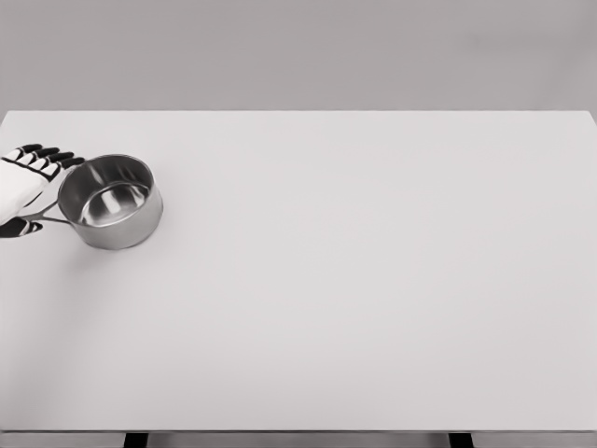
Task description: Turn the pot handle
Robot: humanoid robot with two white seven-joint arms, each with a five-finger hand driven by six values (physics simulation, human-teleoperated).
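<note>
A small shiny steel pot (112, 201) stands upright on the white table (354, 280) near its left edge. Its thin handle (45, 218) points left, toward the picture's edge. My left hand (26, 182) comes in at the far left, right beside the pot. Its black-tipped fingers (51, 154) stretch out straight toward the pot's rim, just above the handle. The thumb (17, 230) shows below the handle, so the handle runs between thumb and palm. The fingers are not curled around it. The right arm does not show.
The white table fills the view, with its far edge against a grey wall (298, 47) and its front edge at the bottom. The pot stands close to the table's left edge.
</note>
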